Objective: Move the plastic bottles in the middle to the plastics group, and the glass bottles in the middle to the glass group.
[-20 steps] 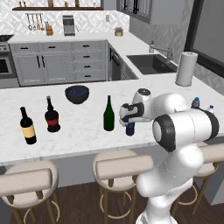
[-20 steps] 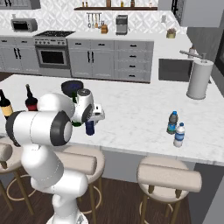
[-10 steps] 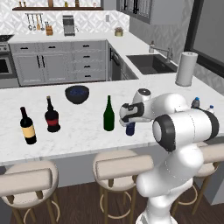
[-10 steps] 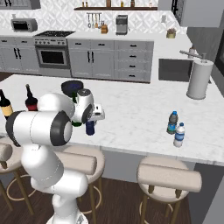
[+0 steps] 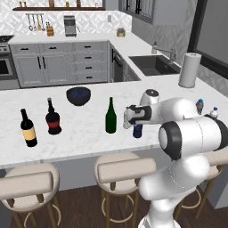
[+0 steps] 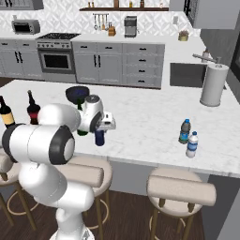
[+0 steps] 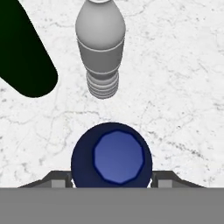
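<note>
Dark blue plastic bottle (image 5: 137,130) stands upright on the white marble surface (image 5: 84,129) in your left base view, directly under the tool (image 5: 133,116), whose white hand is lowered over its top. Just to its left you see the plain green glass bottle (image 5: 110,117), and farther left the round-bellied red-label bottle (image 5: 53,118) and the yellow-label bottle (image 5: 28,129) beside a dark bowl (image 5: 79,95). Two blue-capped plastic bottles (image 5: 199,106) peek out past the arm at the right.

From your right base view, the tool (image 6: 102,127) sits on the dark blue plastic bottle (image 6: 99,137) near the surface's front edge, well apart from the blue-capped plastic bottles (image 6: 185,131) at the right; a paper towel roll (image 6: 212,85) stands beyond them.

Looking down along the hand, you find the dark blue plastic bottle (image 7: 112,155) between the fingers (image 7: 57,180), which press close on both its sides, partly closed around it. Ahead stands a clear greyish bottle (image 7: 101,47), and the green glass bottle (image 7: 22,57) crosses the upper left corner.
</note>
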